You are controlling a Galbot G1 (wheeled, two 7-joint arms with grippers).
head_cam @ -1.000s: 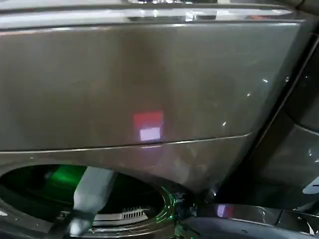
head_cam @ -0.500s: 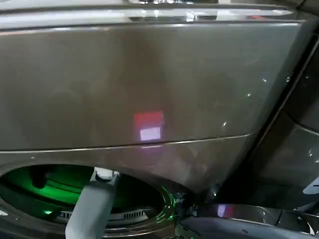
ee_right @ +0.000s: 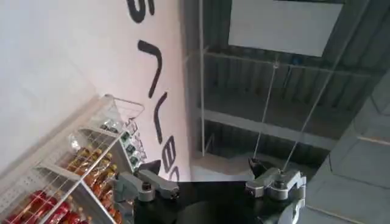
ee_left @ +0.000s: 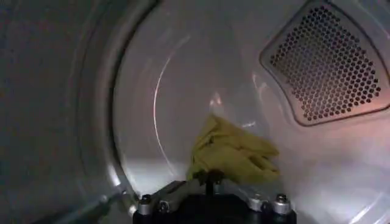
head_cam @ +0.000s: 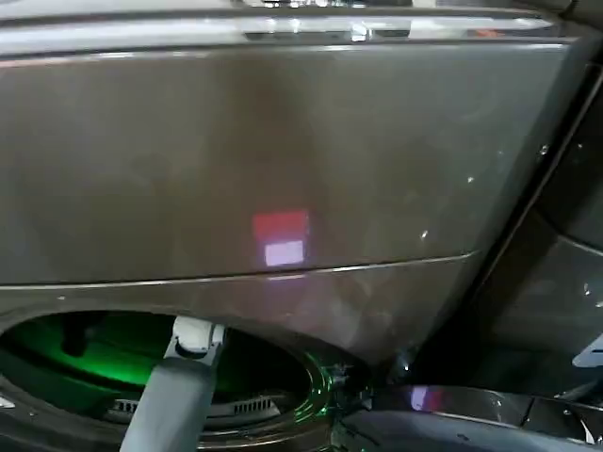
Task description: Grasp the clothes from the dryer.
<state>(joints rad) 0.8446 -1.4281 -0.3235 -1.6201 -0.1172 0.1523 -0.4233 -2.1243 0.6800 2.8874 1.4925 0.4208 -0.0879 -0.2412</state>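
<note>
Left gripper [ee_left: 210, 182] jaws shut, empty, just short of the small yellow-green crumpled fabric clothes [ee_left: 233, 152] on the drum floor of the bronze-grey metallic dryer [head_cam: 283, 160]. Reach step; next, open, advance and close. Right gripper [ee_right: 210, 182] parked, spread wide.

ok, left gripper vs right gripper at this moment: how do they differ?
The left gripper is inside the dryer drum, pointed at the yellow-green clothes; the right gripper is out in the room, pointed up toward a ceiling and a stocked shelf. Left sits close to its target; right has nothing near. Both hold nothing.
</note>
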